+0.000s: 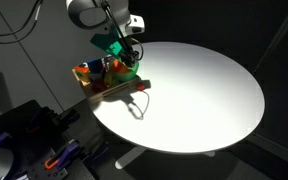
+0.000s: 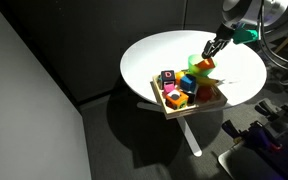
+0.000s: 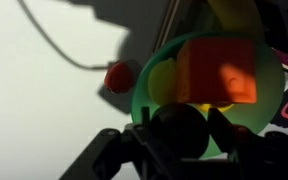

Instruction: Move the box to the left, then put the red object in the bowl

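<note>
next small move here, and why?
Probably lift straight up. The gripper hangs over the green bowl, jaws opening, a dark round object between them. A red-orange block lies inside it beside a yellow piece. A small red ball sits just outside the rim, so confirm which red object was meant.

Smooth matt white is being shown by the table (image 1: 204, 90); on it, pale wood is being shown by the box (image 2: 199, 106), glossy plastic by the green bowl (image 3: 142, 100).
</note>
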`<act>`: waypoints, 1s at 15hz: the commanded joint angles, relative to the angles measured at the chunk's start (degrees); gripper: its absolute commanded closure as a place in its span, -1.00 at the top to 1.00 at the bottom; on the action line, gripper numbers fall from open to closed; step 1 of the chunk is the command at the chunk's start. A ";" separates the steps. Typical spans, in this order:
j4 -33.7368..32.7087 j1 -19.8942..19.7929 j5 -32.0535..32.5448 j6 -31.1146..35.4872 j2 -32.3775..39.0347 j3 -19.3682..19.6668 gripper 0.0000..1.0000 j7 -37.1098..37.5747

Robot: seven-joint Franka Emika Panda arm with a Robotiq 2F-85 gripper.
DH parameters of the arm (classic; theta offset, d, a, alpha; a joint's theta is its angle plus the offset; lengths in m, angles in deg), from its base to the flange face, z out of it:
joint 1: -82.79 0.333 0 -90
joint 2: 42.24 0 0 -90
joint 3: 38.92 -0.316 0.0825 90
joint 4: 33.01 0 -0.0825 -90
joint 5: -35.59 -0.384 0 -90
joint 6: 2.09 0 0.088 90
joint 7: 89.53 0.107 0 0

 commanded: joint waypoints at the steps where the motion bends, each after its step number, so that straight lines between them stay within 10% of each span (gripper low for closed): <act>1: -1.02 -0.20 1.13 0.14 0.74 -0.17 0.82 1.78; 15: 2.80 -3.75 -10.88 -6.53 -4.91 -1.97 1.00 -3.02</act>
